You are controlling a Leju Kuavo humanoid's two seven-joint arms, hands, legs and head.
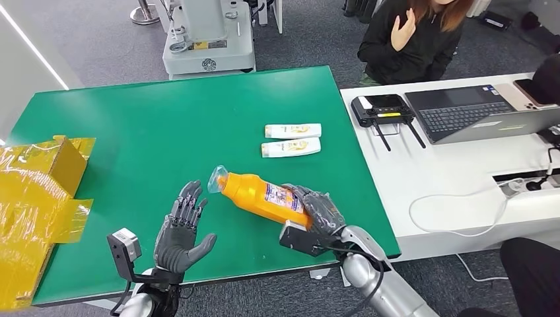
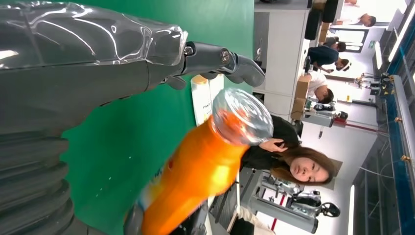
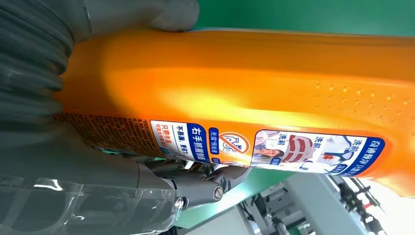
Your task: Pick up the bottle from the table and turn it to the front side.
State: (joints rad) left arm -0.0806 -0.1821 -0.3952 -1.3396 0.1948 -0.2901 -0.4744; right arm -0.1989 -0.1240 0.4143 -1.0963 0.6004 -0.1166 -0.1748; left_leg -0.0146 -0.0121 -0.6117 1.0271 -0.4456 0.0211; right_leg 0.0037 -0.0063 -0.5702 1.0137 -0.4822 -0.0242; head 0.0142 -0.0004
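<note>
Orange plastic catches the light as the right hand (image 1: 319, 212) grips a bottle (image 1: 261, 196) by its base end, fingers wrapped around it, holding it on its side above the near part of a green table (image 1: 165, 125). The bottle's clear cap (image 1: 217, 179) points toward the left hand (image 1: 181, 231), which hovers just beside it with palm up and fingers spread, holding nothing. The two hands work close to the table's near edge. Between bottle and far edge the green surface lies mostly bare, broken by two white tubes (image 1: 292, 139) lying side by side toward the right. At the left edge sit yellow boxes (image 1: 36, 198) wrapped in shiny film. A white desk (image 1: 455, 165) butts against the table's right edge, carrying a laptop (image 1: 475, 112), a black controller (image 1: 382, 109) and a white cable (image 1: 455, 211). A person (image 1: 413, 36) in black sits beyond it.

In the right wrist view the bottle (image 3: 235, 78) is smooth and glossy, with a patch of raised dots toward one end. Its blue-and-white label (image 3: 264, 147) carries Chinese print, a red no-entry symbol and small pictures; the finer text is too small to read. In the left wrist view the cap (image 2: 242, 116) appears as a transparent, rounded dome, with the left hand's dark fingers (image 2: 230, 61) extended beside it.
</note>
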